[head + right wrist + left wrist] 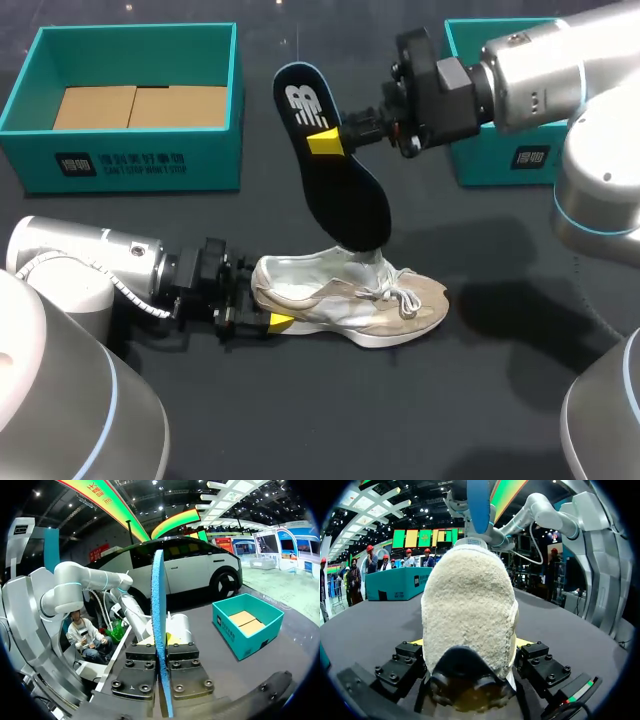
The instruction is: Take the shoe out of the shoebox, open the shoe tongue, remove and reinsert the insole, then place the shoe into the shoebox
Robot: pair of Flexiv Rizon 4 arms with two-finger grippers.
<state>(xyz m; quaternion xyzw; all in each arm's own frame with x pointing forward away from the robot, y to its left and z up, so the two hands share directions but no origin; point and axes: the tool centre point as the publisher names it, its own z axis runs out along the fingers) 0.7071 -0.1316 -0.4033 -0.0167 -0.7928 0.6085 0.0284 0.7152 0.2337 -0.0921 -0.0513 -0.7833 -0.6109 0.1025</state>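
Beige suede-and-mesh running shoe [350, 305] with white laces already out of its box, resting on its sole on the black table [300, 430], toe toward the right arm's side. Heel pinched from both sides by the two fingers of the left gripper [262, 322]; from the left wrist, a fuzzy cream heel filling the space between the yellow tips. Tongue apparently opened, mouth gaping wide.

Black foot-shaped insole [330, 160] with a white logo and blue underside held at a slant above the shoe, heel end highest, toe end down at the shoe's mouth. Touching it or just inside, hard to say. Right gripper [335, 138] closed on the insole near its heel end, one finger on each face.

Impossible to tell from this alone whether on its way out or going back in. Left to do, by this reckoning: seat the insole fully, then set the shoe into the open teal cardboard shoebox [120, 170], well apart behind the left arm. Behind the right gripper, a second teal box [500, 160].
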